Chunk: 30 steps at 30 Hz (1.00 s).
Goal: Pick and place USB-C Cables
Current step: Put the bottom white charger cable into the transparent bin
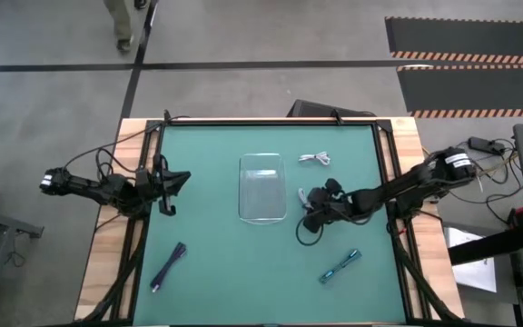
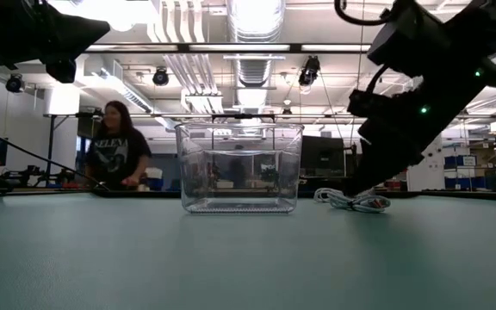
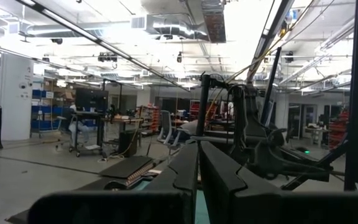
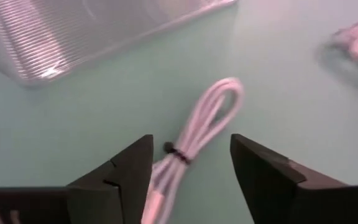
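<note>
On the green table, taking its middle as a clock face seen from above, the clear tray stands near the centre. Just off the tray toward 3 o'clock, the right gripper is lowered close to the mat with its two dark fingers spread apart, one on each side of a white-silver cable bundle; that cable lies flat on the mat, looped end pointing toward the table's far side, a dark tie around its middle, and whether the fingers touch it cannot be told. A second white-silver cable lies toward 1 o'clock, near the tray's far corner and apart from it. A teal-blue cable lies toward 5 o'clock, well apart from the tray. A dark purple-black cable lies toward 8 o'clock, also well away from the tray. No cable shows inside the tray. Out at 9 o'clock, by the table's edge, the left gripper is held off the mat, its fingers pressed together on nothing. Beyond the table a person in a dark shirt stands in the room.
</note>
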### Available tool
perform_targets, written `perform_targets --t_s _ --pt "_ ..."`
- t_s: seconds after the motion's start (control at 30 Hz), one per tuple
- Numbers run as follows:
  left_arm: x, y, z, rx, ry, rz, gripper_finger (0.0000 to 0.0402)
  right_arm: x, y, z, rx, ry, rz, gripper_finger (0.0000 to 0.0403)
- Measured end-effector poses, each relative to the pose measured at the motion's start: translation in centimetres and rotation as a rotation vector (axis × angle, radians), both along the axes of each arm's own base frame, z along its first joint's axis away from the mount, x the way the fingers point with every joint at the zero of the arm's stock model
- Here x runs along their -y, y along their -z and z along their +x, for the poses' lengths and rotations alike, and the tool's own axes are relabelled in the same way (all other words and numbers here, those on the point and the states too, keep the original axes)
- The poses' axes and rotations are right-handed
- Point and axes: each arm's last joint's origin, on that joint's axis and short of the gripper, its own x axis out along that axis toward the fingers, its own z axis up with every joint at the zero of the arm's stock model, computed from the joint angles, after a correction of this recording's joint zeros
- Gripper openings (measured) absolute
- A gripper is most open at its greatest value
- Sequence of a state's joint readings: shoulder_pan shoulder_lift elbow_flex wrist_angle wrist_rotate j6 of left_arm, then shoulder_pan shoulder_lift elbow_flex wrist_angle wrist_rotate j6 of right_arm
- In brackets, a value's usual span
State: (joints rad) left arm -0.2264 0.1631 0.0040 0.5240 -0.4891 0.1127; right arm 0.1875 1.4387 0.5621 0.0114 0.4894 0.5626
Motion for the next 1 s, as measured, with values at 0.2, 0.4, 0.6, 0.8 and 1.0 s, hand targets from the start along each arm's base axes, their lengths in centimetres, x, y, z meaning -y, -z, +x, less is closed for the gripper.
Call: perform_targets --t_s 0.2,0.4,0.6,0.8,1.0 --pt "-0.1 0.0 0.0 -0.003 -0.036 -0.013 0.0002 -0.1 1.7 0.4 -0.013 0.063 0.059 0.0219" --pt "-0.1 0.0 -0.1 0.003 -0.040 -0.017 0.0002 -0.1 2.8 0.4 -0.046 0.087 0.054 0.0219" --pt "-0.1 -0.3 -0.2 0.033 -0.039 -0.024 0.0002 -0.1 2.6 0.4 -0.039 0.084 0.059 0.0185" --pt "-0.2 -0.5 -0.2 0.056 -0.039 -0.030 0.0002 -0.1 2.6 0.4 -0.041 0.082 0.057 0.0123" --pt "-0.2 -1.1 -0.5 0.124 -0.037 -0.047 0.0002 -0.1 2.4 0.3 -0.057 0.045 0.037 0.0051"
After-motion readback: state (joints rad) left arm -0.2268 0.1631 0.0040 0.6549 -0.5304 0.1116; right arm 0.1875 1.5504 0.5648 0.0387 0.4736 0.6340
